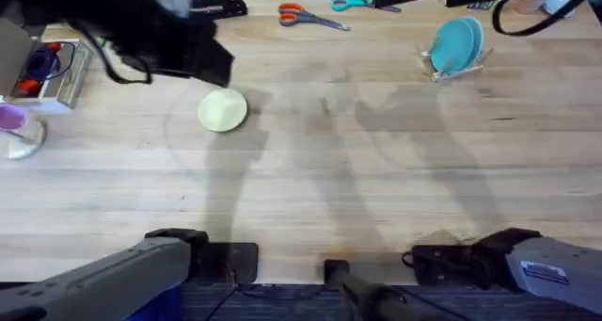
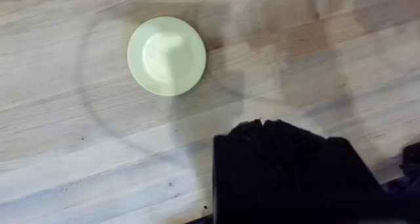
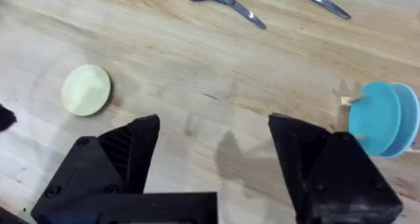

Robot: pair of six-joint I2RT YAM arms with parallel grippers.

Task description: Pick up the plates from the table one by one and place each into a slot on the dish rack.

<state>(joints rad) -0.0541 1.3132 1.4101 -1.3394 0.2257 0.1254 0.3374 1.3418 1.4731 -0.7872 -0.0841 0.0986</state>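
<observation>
Overhead | yellow plate (image 1: 223, 109) flat on table (image 1: 376, 189) | right tool (image 3: 213, 158) apart | left tool unclear

Right claw (image 3: 213, 165) held above the table, fingers spread wide, empty. Left claw (image 2: 282, 165) raised, fingers pressed together, empty.

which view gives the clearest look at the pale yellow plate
The left wrist view: the small round pale yellow plastic plate lies flat on the light wood-plank table, seen from straight above, with its rim and centre well plain. The overhead view shows it small beside the raised left arm; the right wrist view shows it far off, at a slant.
</observation>
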